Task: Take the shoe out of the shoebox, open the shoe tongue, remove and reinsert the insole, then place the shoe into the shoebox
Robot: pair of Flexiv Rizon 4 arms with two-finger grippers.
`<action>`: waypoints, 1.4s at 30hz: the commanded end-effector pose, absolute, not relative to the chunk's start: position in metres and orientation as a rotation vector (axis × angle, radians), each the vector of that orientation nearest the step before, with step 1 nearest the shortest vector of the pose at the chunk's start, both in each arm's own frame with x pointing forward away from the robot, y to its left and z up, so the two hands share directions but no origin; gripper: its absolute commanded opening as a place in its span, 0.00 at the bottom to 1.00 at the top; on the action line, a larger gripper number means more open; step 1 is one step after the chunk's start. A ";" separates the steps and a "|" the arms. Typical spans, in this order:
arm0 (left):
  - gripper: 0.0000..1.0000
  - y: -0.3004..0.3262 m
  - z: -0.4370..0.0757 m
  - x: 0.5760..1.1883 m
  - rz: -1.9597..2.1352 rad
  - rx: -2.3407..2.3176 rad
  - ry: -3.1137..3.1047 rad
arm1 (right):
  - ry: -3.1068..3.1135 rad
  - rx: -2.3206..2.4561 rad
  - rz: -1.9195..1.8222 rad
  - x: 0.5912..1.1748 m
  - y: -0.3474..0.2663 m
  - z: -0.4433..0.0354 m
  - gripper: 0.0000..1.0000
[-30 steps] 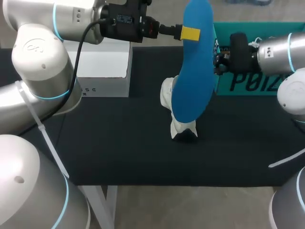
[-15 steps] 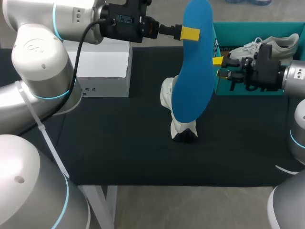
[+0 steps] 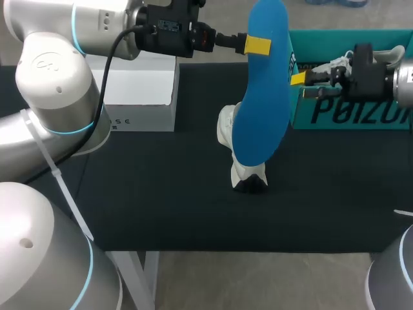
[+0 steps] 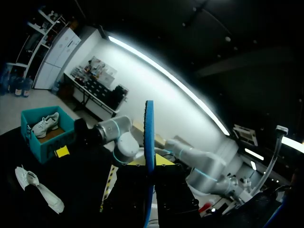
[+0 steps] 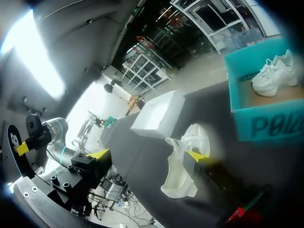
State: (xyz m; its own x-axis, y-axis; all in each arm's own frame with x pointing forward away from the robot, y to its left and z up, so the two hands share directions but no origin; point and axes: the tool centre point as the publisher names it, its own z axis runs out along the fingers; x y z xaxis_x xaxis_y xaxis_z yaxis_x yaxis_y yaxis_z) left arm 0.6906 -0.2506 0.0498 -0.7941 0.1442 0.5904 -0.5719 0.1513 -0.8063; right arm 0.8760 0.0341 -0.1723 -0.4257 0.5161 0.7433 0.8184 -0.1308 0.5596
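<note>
Insole [image 3: 261, 97] is hanging straight up and down, pinched near its top by the left tool [image 3: 257, 45], with the white shoe [image 3: 247, 170] lying below it on the worktop [image 3: 161, 194] and the wide-open right tool [image 3: 299, 86] sitting just beside it.

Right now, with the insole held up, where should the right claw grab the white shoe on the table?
Probably the near end of the shoe, poking out below the insole, approached from the right. The left claw holds the insole upright over the shoe's middle, and the open right claw sits on that side, by the shoebox.
</note>
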 end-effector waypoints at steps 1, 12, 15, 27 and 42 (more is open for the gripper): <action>0.00 -0.251 0.050 0.691 1.696 0.406 -1.885 | -1.951 -1.471 -1.486 0.880 0.029 -0.165 1.00; 0.00 -0.251 0.050 0.691 1.696 0.406 -1.885 | -2.058 -1.463 -1.496 0.886 0.024 -0.159 1.00; 0.00 -0.251 0.050 0.691 1.696 0.406 -1.885 | -2.058 -1.463 -1.496 0.886 0.024 -0.159 1.00; 0.00 -0.251 0.050 0.691 1.696 0.406 -1.885 | -1.798 -1.563 -1.214 0.899 -0.011 -0.149 1.00; 0.00 -0.251 0.050 0.691 1.696 0.406 -1.885 | -1.497 -1.459 -1.327 0.934 0.012 -0.125 1.00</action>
State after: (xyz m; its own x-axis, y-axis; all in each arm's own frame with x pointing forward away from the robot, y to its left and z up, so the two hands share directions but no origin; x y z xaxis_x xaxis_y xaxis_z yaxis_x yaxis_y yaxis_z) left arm 0.6906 -0.2505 0.0498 -0.7942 0.1442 0.5904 -0.5719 0.1512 -0.8063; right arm 0.9251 -0.0019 -0.1212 -0.1875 0.2929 0.9376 0.9612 -0.1418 0.2365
